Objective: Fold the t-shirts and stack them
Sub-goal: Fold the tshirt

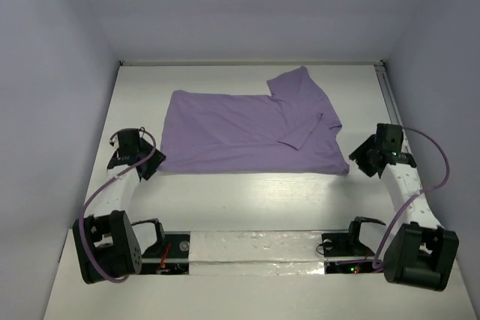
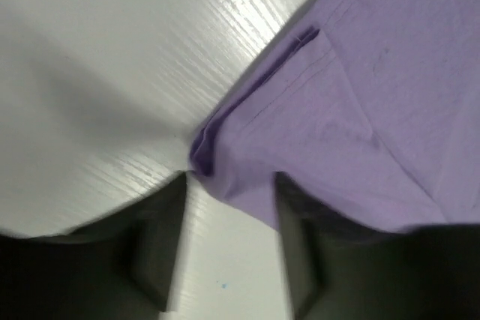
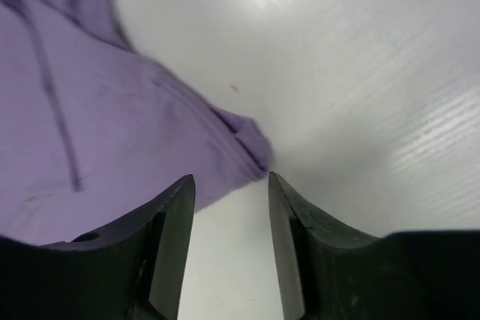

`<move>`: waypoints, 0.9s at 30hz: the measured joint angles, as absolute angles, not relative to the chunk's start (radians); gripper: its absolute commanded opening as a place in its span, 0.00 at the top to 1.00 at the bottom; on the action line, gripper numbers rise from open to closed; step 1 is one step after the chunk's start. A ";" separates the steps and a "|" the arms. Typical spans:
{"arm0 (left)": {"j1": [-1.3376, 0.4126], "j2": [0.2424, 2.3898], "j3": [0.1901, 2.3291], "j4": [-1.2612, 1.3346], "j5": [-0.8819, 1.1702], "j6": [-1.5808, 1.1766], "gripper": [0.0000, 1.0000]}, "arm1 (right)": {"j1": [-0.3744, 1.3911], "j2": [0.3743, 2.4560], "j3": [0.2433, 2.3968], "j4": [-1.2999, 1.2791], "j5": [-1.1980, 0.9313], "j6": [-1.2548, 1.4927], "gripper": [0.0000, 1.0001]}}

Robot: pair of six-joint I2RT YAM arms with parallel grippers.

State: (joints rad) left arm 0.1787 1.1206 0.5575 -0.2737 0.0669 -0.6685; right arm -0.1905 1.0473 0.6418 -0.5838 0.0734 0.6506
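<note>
The lavender t-shirt (image 1: 247,131) lies on the white table, folded lengthwise, with one sleeve sticking out at the far right. My left gripper (image 1: 144,166) is open at the shirt's near left corner; in the left wrist view that corner (image 2: 206,151) sits just ahead of the gap between my fingers (image 2: 161,245). My right gripper (image 1: 361,161) is open at the near right corner; in the right wrist view that corner (image 3: 251,144) lies just ahead of my open fingers (image 3: 169,237). Neither gripper holds cloth.
The white table (image 1: 247,200) is enclosed by pale walls at the left, right and back. A metal rail (image 1: 390,99) runs along the right edge. The arm bases and a taped strip (image 1: 255,249) sit at the near edge.
</note>
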 measured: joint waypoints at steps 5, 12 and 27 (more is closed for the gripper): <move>0.178 1.041 0.571 -0.314 0.027 -0.672 0.36 | -0.190 1.008 0.764 -0.562 -0.026 0.594 1.00; 0.026 1.030 0.712 -0.293 -0.043 -0.652 0.68 | 0.009 1.124 0.776 -0.470 -0.162 0.608 1.00; -0.384 1.347 0.743 -0.075 -0.050 -0.716 0.73 | 0.317 1.506 0.892 -0.335 -0.085 0.660 0.66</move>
State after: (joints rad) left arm -0.3836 1.3472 0.7429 -0.0746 -0.0502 -0.7162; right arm 0.3172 1.5059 0.8921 -0.3351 -0.0853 0.6598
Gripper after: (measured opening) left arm 0.275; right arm 0.346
